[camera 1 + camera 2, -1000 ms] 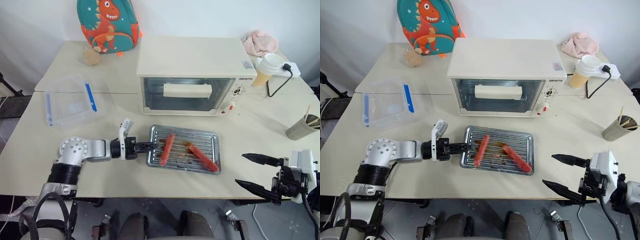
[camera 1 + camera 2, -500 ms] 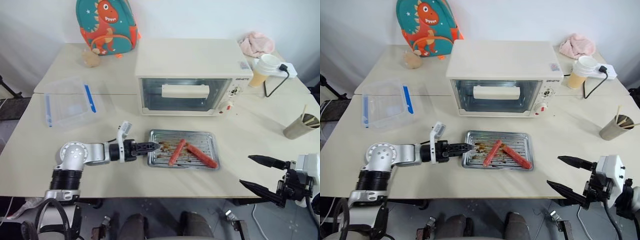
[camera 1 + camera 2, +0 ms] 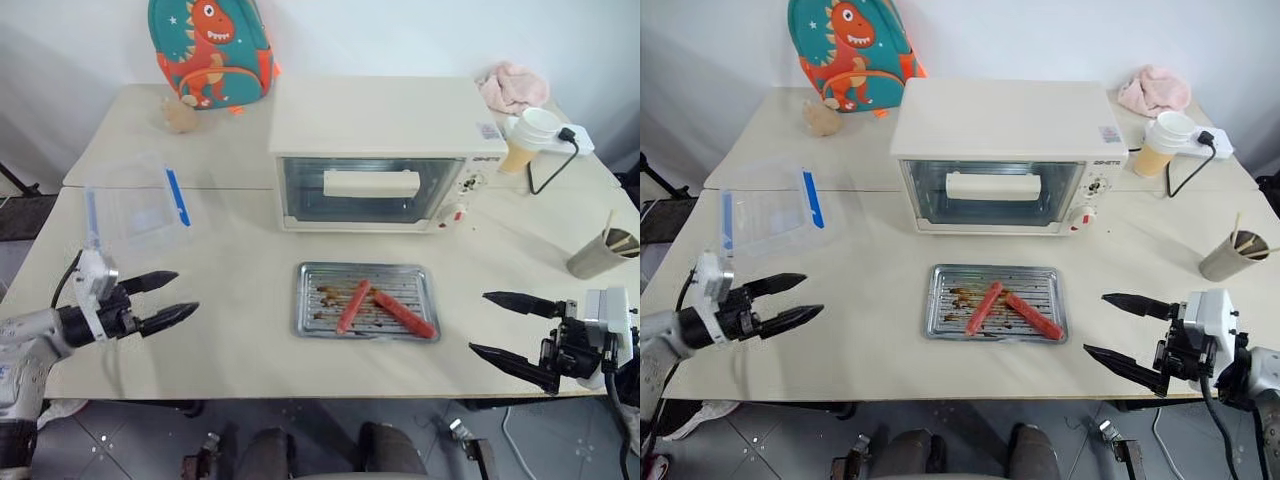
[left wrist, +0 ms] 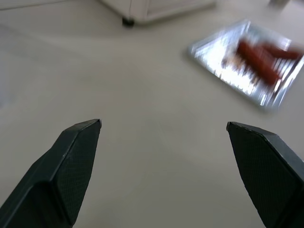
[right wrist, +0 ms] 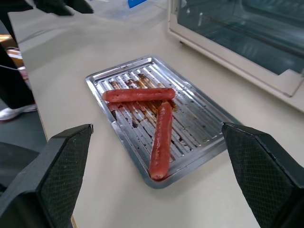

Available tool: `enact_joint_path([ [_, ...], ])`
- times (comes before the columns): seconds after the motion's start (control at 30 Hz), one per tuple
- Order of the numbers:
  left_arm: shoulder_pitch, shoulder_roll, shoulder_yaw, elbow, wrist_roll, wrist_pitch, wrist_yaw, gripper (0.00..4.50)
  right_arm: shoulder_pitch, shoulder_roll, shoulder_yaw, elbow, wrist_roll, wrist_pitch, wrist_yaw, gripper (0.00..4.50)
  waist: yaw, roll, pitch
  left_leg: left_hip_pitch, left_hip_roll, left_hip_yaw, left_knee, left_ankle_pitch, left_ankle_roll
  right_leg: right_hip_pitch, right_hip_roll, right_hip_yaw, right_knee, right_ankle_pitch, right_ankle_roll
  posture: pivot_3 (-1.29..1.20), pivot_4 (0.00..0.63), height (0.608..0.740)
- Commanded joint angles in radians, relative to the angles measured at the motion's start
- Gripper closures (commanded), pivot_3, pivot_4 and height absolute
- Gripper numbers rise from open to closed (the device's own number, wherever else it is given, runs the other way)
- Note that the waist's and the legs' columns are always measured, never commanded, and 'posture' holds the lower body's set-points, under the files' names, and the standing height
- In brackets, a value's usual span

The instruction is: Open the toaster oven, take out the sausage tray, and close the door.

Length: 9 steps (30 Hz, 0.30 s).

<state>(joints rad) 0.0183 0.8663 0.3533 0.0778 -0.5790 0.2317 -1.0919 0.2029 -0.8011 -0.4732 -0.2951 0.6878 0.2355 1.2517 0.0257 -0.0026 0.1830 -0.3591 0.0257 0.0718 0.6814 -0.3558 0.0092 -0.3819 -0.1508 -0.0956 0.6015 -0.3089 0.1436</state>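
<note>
Head camera: toaster oven (image 3: 375, 150) sits at 12 o'clock on the cream table (image 3: 240, 270), its door (image 3: 372, 187) shut, bar handle across the glass. Sausage tray (image 3: 367, 300) lies flat on the table at 6 o'clock from the oven, near it but not touching, two sausages on it meeting in a V. Left gripper (image 3: 172, 298) at 9 o'clock from the tray, well apart, fingers spread, nothing between them. Right gripper (image 3: 495, 324) at 4 o'clock from the tray, above the table near its front edge, fingers wide apart, empty. Clear plastic box with blue clip (image 3: 135, 207) at 10 o'clock from the tray. Dinosaur backpack (image 3: 208, 48) at the back, 11 o'clock from the oven. Pink cloth (image 3: 510, 84) and paper coffee cup (image 3: 531, 138) at 2 o'clock from the oven; grey cup with sticks (image 3: 602, 252) at the table's right edge.

Left wrist: both black fingers (image 4: 71, 164) stand apart over bare table, tray with sausages blurred ahead, oven's bottom corner beyond.

Right wrist: fingers (image 5: 64, 166) wide apart, the tray between and ahead of them, greasy ridged base, oven's glass front behind it.
</note>
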Motion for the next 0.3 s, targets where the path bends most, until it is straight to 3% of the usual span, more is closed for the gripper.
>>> enact_joint_path([
  [0.03, 0.071, 0.025, 0.081, -0.062, 0.031, -0.098, -0.053, 0.01, -0.026, -0.035, -0.014, 0.022, 0.000, -0.024, 0.039, 0.00, 0.000, 0.000, 0.000, 0.000, 0.001, 0.000, 0.000, -0.001, 0.000, 0.000, 0.000, -0.001, 0.000, 0.000, 0.000, 0.00, 0.150, 0.740],
  [0.3, 0.127, 0.032, 0.177, -0.058, 0.023, -0.085, -0.057, 0.01, 0.023, -0.038, -0.076, 0.024, 0.006, -0.049, 0.075, 0.00, -0.001, 0.000, 0.000, 0.001, 0.003, 0.000, 0.000, -0.004, -0.002, 0.000, 0.001, -0.010, 0.002, 0.000, 0.000, 0.00, 0.150, 0.740],
])
